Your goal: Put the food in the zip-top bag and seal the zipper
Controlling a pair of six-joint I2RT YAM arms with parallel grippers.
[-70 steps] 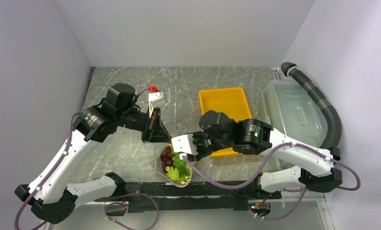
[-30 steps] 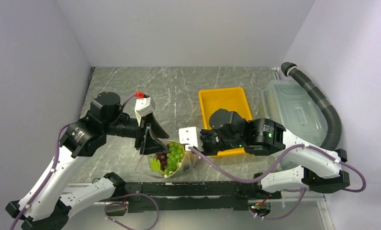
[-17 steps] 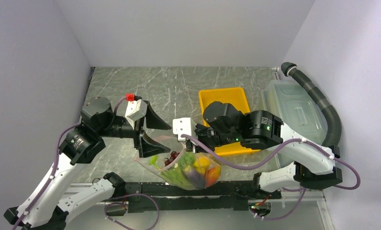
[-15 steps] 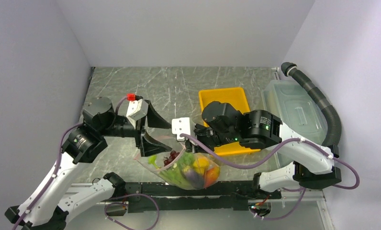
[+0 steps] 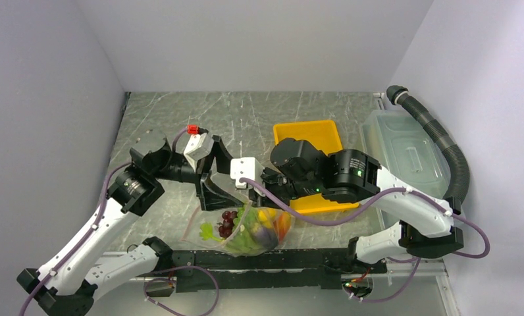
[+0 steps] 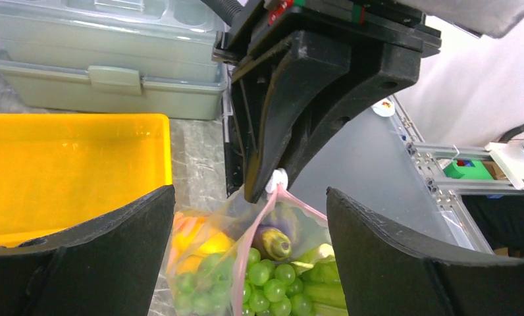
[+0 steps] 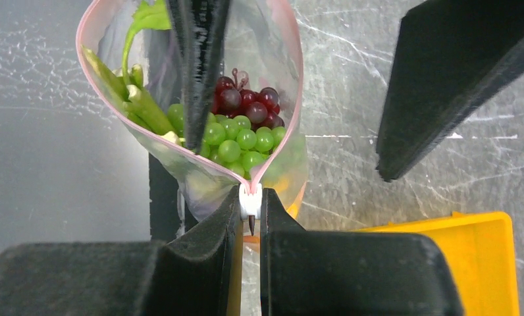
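1. Two end effectors are seen at the zip-top bag (image 5: 249, 230), which is hung near the front edge of the worktop (image 5: 259, 118).
2. The white slider (image 7: 251, 203) at one end of the zipper (image 7: 301, 72) is pinched by the closed right end effector (image 7: 250, 194).
3. The left end effector (image 6: 249, 189) is spread wide, with one finger (image 7: 197, 66) seen over the open mouth.
4. Green grapes (image 7: 236, 141), purple grapes (image 7: 246, 102) and celery (image 7: 144, 105) are contained in the bag.

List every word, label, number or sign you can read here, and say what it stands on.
No text can be read in any view.
Bag, tray, bin: no lettering shows.
Small green part at the right of the left wrist view: any marking is too blurred to read.
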